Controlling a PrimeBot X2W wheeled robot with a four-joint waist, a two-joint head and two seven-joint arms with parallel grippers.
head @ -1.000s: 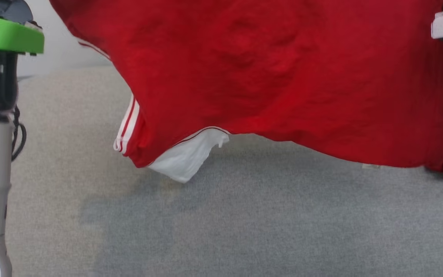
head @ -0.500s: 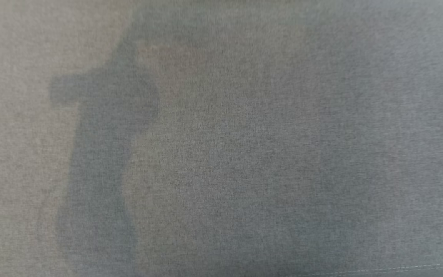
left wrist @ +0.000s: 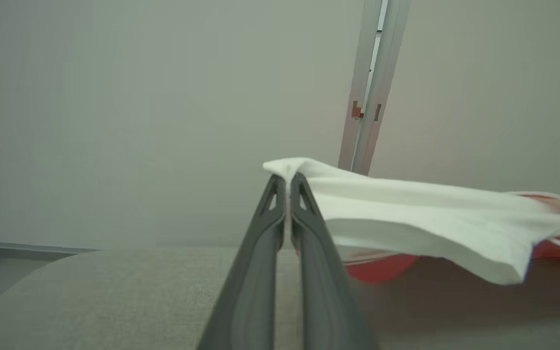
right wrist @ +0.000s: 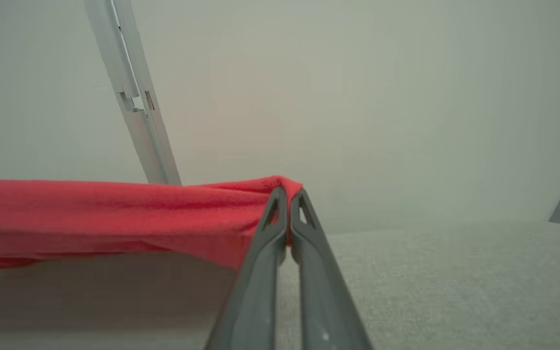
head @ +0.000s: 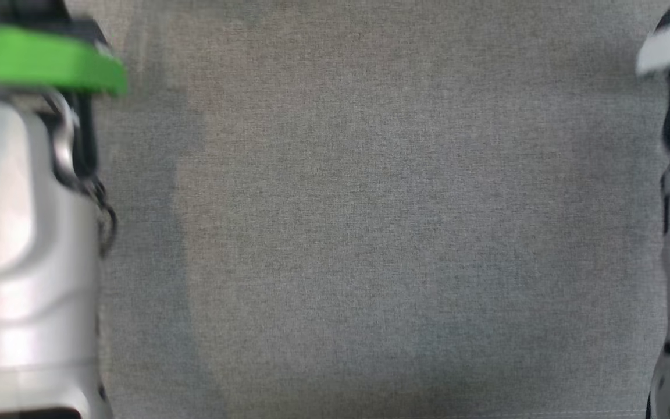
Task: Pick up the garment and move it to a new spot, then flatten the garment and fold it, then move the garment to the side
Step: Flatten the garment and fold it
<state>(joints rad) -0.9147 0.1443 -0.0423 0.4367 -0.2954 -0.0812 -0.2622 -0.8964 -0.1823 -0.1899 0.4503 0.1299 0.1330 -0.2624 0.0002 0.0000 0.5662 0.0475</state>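
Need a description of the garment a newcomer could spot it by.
Start at the grey woven fabric surface below the pale wall. Hanging above it, the red cloth garment with a white panel stretches between the left end effector and the right end effector, both shut on its edges. Its bright red and white stand out against the grey, pale surroundings.

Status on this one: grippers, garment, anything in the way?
Left gripper shut on garment, white section. Right gripper shut on its red edge. Cloth slung between them over grey surface. No obstruction seen.
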